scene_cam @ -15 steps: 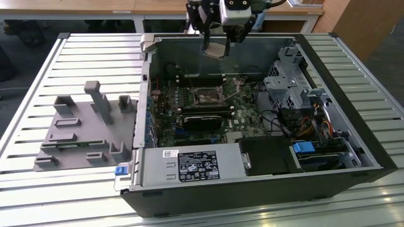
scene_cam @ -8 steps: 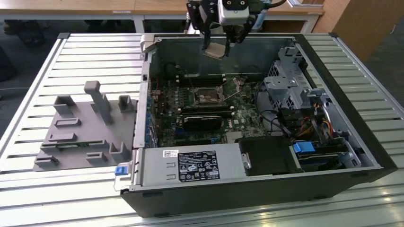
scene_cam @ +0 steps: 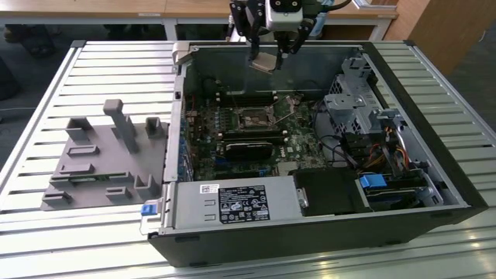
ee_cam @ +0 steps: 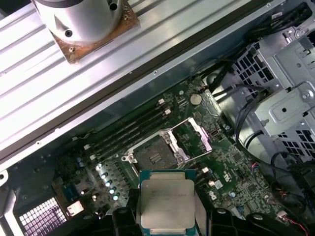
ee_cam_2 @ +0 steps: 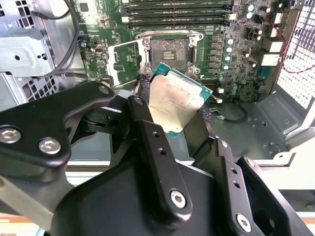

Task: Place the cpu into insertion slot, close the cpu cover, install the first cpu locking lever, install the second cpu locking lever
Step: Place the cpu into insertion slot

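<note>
Silver metal slats make up the big counter (scene_cam: 101, 64), and on it lies a black computer case (scene_cam: 310, 241) on its side with its wall off, so you can reach in from above. Beside the case, toward the exterior view's left, sits a grey plastic holder (scene_cam: 93, 168) with posts and pockets that look made to keep parts ready. Inside the case is the green board (ee_cam: 231, 172), lying flat and facing up. Near its middle is the insertion slot (scene_cam: 254, 121), a small square with a dark centre and a thin silver edge. The cpu cover (ee_cam: 201, 133) is flipped up and open just beside the slot, so the slot is bare and nothing blocks the way in. Smallest of all is the cpu (scene_cam: 263, 62), a flat square chip with a dull silver top. The black fingers (ee_cam_2: 145, 128) are closed on it and pinch it by two opposite edges, which I think keeps its top and underside from being touched. The chip hangs in the air over the back of the case, well above the board, and it looks tilted. In both wrist views the slot shows just past the chip's edge. The chip is not in the slot yet.
</note>
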`<act>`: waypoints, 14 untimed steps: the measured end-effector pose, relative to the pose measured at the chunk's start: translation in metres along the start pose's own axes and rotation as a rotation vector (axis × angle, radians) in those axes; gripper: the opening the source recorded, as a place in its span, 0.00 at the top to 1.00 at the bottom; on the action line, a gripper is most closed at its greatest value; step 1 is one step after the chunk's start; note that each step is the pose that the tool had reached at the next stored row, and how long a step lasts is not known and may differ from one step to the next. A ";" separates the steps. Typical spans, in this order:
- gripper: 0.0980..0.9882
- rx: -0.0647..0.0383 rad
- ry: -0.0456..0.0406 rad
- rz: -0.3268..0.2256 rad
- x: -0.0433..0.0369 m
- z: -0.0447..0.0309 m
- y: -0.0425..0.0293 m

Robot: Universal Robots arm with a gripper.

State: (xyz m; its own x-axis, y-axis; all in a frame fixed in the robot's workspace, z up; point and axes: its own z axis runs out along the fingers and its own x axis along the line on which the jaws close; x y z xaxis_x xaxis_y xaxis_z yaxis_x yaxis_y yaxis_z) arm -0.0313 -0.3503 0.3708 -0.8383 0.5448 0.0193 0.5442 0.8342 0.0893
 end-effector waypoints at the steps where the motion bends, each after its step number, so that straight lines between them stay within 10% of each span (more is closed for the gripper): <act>1: 0.52 0.000 -0.0005 0.006 0.0000 0.0000 0.0000; 14: 0.52 -0.002 -0.0076 0.085 0.0000 0.0001 0.0000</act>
State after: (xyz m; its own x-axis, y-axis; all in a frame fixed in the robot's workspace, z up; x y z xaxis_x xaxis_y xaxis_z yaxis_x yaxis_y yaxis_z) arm -0.0313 -0.3503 0.3707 -0.7889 0.6143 0.0193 0.6133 0.7848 0.0893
